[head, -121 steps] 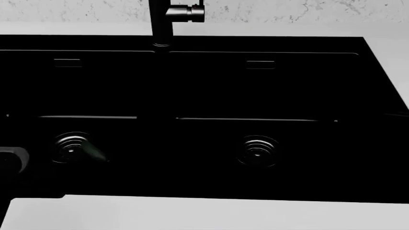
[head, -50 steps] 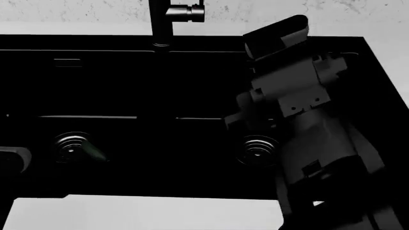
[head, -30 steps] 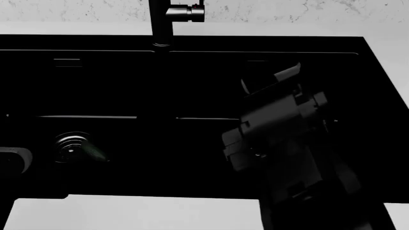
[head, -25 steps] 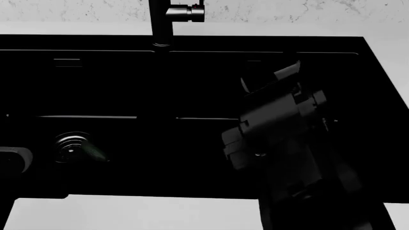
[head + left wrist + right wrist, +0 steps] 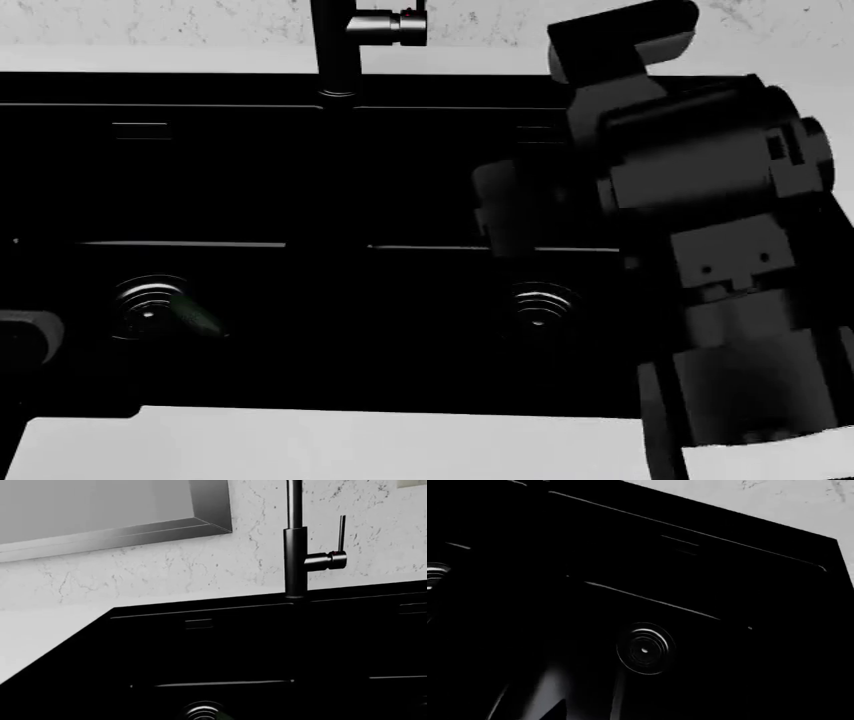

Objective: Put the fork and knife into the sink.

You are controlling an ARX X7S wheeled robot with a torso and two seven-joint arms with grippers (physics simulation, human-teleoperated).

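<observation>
The glossy black double-basin sink (image 5: pixel 400 180) fills the head view, with its tall black faucet (image 5: pixel 350 40) at the back. I cannot make out the fork or the knife in any view against the black basins. A small dark olive wedge (image 5: pixel 200 320) lies against the left drain (image 5: pixel 147 305); I cannot tell what it is. My right arm stands over the right basin, its gripper (image 5: pixel 514 225) above and just behind the right drain (image 5: pixel 541 305), jaws lost in shadow. A grey part of my left gripper (image 5: pixel 24 335) shows at the sink's left edge.
Pale countertop (image 5: pixel 334 445) runs along the sink's near edge and also to the right (image 5: pixel 821 110). A marbled wall (image 5: pixel 167 565) rises behind the faucet (image 5: pixel 295 555), with a grey framed panel (image 5: pixel 133 520) above. The right wrist view looks down on the right drain (image 5: pixel 644 650).
My right arm has lifted out of the right basin and moved up and to the right, uncovering the right drain. The left gripper and the wedge by the left drain have stayed put.
</observation>
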